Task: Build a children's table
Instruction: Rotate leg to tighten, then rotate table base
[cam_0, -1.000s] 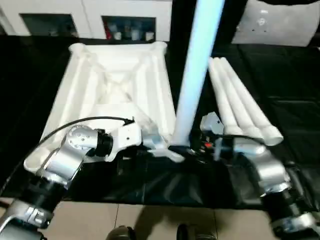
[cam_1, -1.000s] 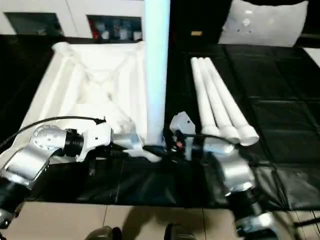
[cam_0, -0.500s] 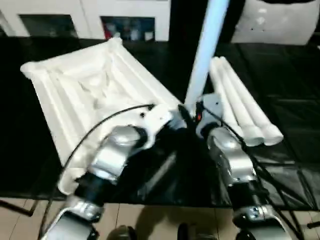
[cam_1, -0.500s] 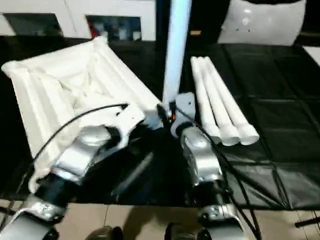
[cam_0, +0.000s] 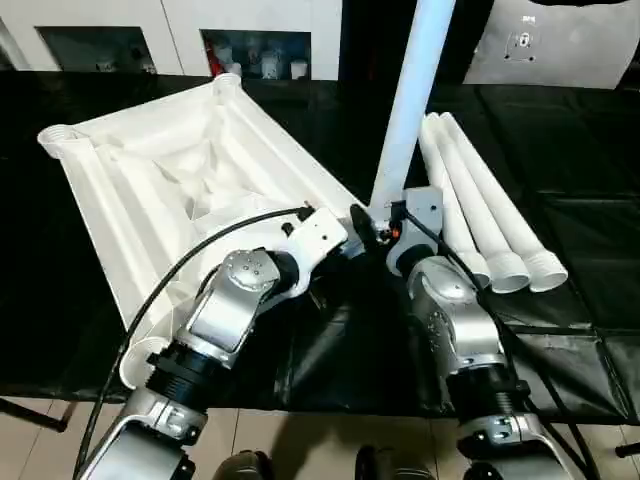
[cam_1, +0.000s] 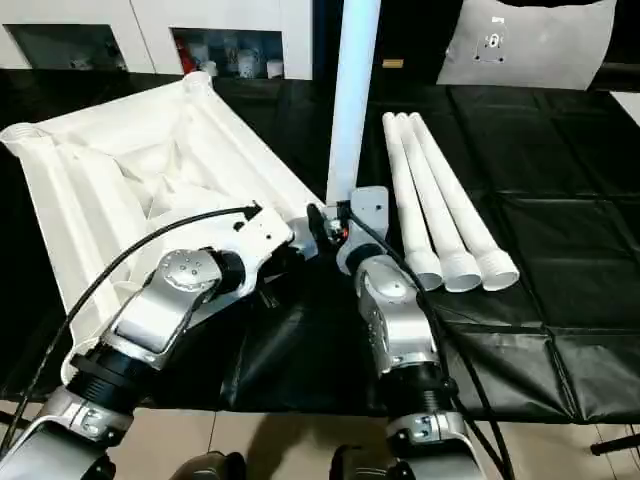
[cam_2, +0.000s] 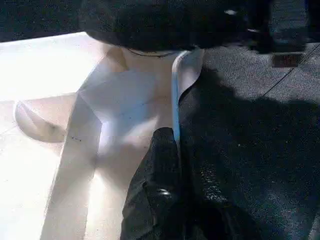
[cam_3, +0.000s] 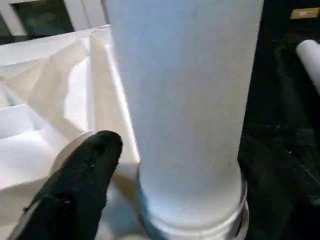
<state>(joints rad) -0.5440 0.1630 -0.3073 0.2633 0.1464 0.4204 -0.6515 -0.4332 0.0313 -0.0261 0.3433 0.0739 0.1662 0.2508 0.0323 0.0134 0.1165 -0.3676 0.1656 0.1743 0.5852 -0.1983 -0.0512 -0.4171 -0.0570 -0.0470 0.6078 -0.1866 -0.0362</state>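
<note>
1. I work over a black mat (cam_0: 560, 130) that runs from the tiled floor strip at my feet to the white cabinets (cam_0: 180, 30) at the back.
2. Nearest, my two silver forearms converge at the right corner of the table top (cam_0: 190, 170), which lies underside up, ribs showing, turned at an angle on the mat.
3. The left gripper (cam_2: 167, 150) has its fingers pressed together, pinching the thin rim of the table top at that corner.
4. The right gripper (cam_3: 175, 165) stands spread, one finger on each side of the upright leg (cam_0: 410, 110), with a visible gap; I judge it holds nothing.
5. The upright leg stands in the corner socket.
6. Beyond, three spare legs (cam_0: 480, 215) lie side by side on the mat.
7. Risk: if the leg is not fully seated, it may tip; a sideways knock from a spread finger would cause that.
</note>
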